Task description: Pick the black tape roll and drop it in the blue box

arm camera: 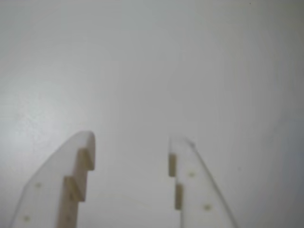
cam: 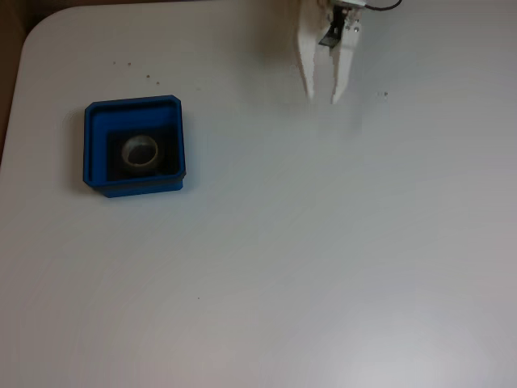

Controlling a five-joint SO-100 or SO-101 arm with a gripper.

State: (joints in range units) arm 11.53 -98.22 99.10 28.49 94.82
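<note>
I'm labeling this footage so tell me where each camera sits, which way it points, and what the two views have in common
Fixed view: sits above, looking down at the white table, with the blue box holding the black tape roll at left; the white gripper enters from the top edge, jaws apart.
Wrist view: rides on the arm, facing bare tabletop; the gripper rises from the bottom edge.
Shared: the open gripper and the white table.
</note>
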